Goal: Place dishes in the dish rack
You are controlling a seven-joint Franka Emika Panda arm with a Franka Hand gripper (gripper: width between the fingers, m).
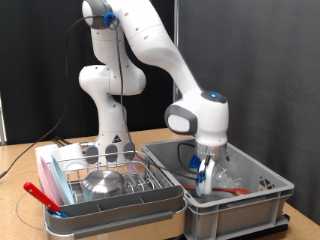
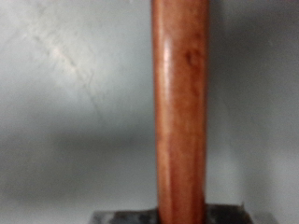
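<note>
Your gripper [image 1: 205, 178] sits inside the grey bin [image 1: 262, 185], closed on an orange-brown stick [image 2: 179, 112]. Steel bowl [image 1: 102, 181] already racked in the dish rack [image 1: 150, 182].

**newbie:** where's the arm at right now?

**mod:** the white jointed Panda arm [image 1: 150, 50] rises tall from its base, arcs over toward the exterior view's right, then bends straight down. Its two-finger gripper [image 1: 205, 180] hangs low, fingers pointing down.
</note>
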